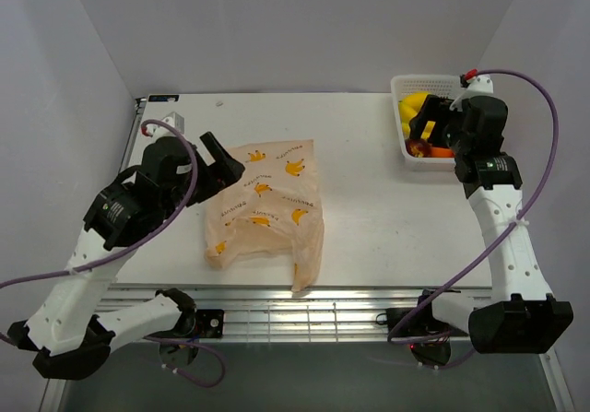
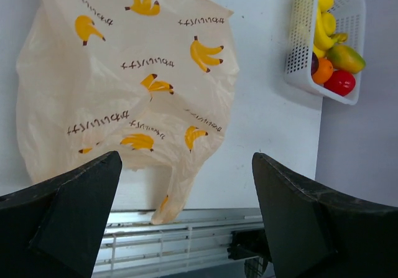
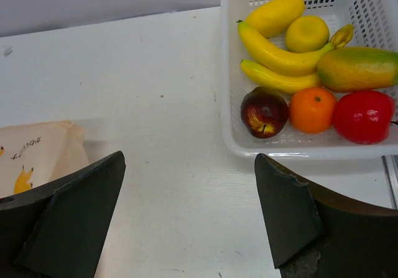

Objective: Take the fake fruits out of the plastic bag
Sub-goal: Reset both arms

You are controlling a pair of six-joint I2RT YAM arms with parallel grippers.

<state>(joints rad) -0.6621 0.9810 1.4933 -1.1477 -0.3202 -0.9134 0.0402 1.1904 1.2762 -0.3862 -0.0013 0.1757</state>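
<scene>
Left pincer (image 2: 186,163) held spread over slack plastic bag (image 2: 118,73); right pincer (image 3: 188,163), also spread, moving by white basket (image 3: 226,73) where orange fruit (image 3: 312,110) and red fruit (image 3: 363,116) are lodged.

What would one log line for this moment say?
left claw: open, empty, by plastic bag | right claw: open, empty, by basket | orange fruit, red fruit: in basket

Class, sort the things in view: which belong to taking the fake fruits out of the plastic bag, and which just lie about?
Job: plastic bag, orange fruit, red fruit, white basket, banana bunch, dark red-purple fruit, lemon, mango.
Lying about: nothing.
</scene>
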